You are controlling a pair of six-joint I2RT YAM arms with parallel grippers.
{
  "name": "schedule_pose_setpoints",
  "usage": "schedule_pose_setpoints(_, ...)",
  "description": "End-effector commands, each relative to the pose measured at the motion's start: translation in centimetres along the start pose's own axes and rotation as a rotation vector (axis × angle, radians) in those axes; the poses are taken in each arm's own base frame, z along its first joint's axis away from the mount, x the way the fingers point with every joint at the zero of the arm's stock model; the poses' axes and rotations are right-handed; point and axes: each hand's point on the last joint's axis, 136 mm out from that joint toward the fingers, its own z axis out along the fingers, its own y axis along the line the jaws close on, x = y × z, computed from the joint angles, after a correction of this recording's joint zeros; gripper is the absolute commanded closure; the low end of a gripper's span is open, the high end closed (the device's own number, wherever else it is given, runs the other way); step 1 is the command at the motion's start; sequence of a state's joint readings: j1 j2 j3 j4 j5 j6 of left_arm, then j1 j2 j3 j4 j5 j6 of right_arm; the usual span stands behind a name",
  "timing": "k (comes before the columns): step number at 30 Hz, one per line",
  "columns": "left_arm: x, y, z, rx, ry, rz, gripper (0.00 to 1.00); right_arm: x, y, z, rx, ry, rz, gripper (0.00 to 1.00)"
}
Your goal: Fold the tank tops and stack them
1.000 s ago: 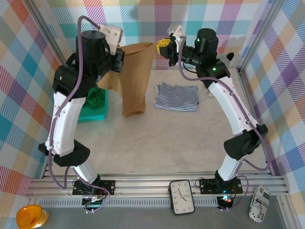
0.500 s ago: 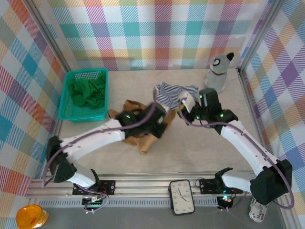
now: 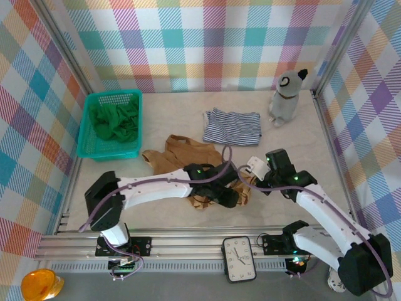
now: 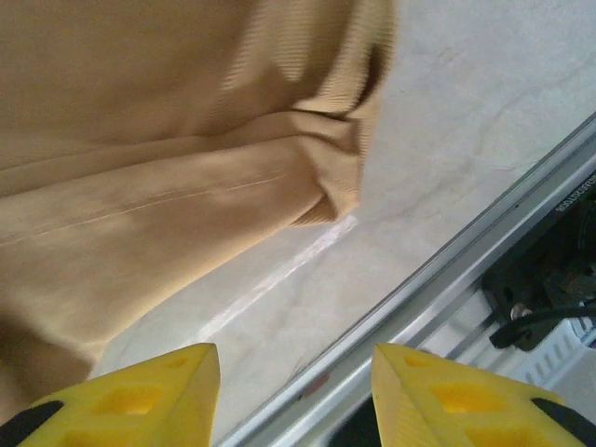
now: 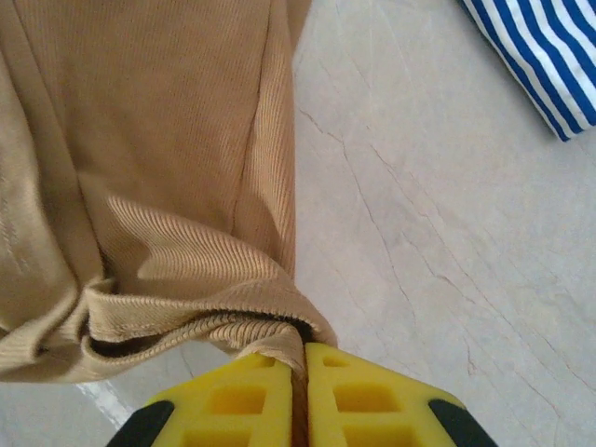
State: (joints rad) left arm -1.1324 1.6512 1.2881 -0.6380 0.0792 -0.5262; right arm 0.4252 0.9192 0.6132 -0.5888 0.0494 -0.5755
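The plain tan-brown ribbed cloth tank top lies crumpled near the middle of the pale table, with its long axis running from far left to near right. Both arms meet at its near-right end. The right gripper has its yellow fingers closed tightly on a bunched hem there. The left gripper is spread wide and holds nothing; the cloth edge lies just beyond its fingertips. We judge that the left gripper must take this edge next. The navy-and-white striped top lies apart, farther back.
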Motion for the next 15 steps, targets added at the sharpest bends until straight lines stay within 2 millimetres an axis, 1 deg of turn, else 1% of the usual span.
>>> schedule_pose_setpoints(1, 1.4, 6.7, -4.4, -0.140, 0.043, -0.121, 0.53, 1.7, 0.6, 0.1, 0.010, 0.020, -0.070, 0.87)
schedule_pose_setpoints(2, 1.4, 8.8, -4.9, -0.174, 0.033, -0.193, 0.53, 1.9, 0.7, 0.2, 0.011, 0.018, -0.083, 0.87)
schedule_pose_setpoints(3, 1.2, 10.2, -5.2, -0.178, 0.017, -0.260, 0.53, 2.1, 0.9, 0.3, 0.008, 0.013, -0.095, 0.87)
schedule_pose_setpoints(4, 0.9, 10.8, -5.1, -0.165, -0.005, -0.294, 0.53, 2.2, 1.1, 0.3, 0.004, 0.011, -0.103, 0.88)
schedule_pose_setpoints(5, 0.4, 11.0, -5.0, -0.153, -0.034, -0.314, 0.53, 2.1, 1.2, 0.4, -0.002, 0.008, -0.107, 0.87)
schedule_pose_setpoints(7, -0.3, 10.6, -3.9, -0.130, -0.034, -0.321, 0.53, 2.1, 1.4, 0.5, -0.019, 0.012, -0.100, 0.87)
schedule_pose_setpoints(11, -1.4, 9.6, -1.0, -0.156, 0.027, -0.273, 0.53, 1.2, 1.5, 0.6, -0.048, 0.002, -0.089, 0.87)
schedule_pose_setpoints(13, -1.6, 9.9, -0.2, -0.214, 0.053, -0.239, 0.53, 1.1, 1.6, 0.6, -0.061, 0.004, -0.079, 0.87)
schedule_pose_setpoints(15, -1.2, 10.8, 0.5, -0.281, 0.100, -0.228, 0.54, 1.1, 1.6, 0.6, -0.064, 0.009, -0.068, 0.87)
